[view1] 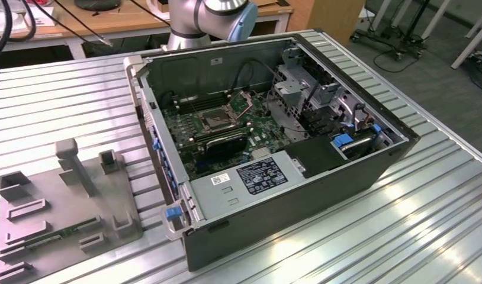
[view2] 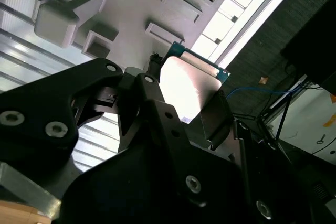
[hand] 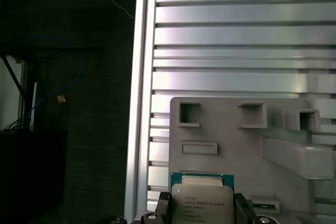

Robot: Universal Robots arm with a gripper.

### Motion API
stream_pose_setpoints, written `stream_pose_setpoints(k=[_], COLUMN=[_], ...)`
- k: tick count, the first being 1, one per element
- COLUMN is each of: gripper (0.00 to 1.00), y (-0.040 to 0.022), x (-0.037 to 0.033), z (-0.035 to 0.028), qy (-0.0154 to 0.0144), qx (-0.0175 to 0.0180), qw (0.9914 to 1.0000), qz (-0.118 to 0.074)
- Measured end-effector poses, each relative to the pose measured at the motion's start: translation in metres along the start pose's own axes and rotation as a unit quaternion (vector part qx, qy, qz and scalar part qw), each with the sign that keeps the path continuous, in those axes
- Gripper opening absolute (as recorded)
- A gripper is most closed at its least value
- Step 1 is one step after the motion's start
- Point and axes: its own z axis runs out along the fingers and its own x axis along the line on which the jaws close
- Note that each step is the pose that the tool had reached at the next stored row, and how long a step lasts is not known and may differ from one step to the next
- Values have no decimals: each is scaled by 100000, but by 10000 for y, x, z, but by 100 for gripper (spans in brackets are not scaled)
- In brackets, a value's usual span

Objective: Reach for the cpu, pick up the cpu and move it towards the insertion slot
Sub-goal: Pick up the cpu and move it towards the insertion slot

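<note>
The cpu, judged light, stiff and fragile, is being pinched by opposite edges in the gripper at the grey tray, exterior view's near left, well apart from the insertion slot.

A ribbed metal bench fills most of the exterior view, with bright glare across its lower right. Grey carpet floor shows at the upper right, where wheeled stand legs rest. A wooden desk crossed by dark cables runs along the top left.
</note>
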Motion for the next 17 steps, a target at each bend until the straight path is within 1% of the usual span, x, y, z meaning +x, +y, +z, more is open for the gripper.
stream_pose_setpoints(k=[17], gripper=[55], y=[13], x=[6], z=[-221], qy=[9], qx=[242], qw=[100000], qz=[8])
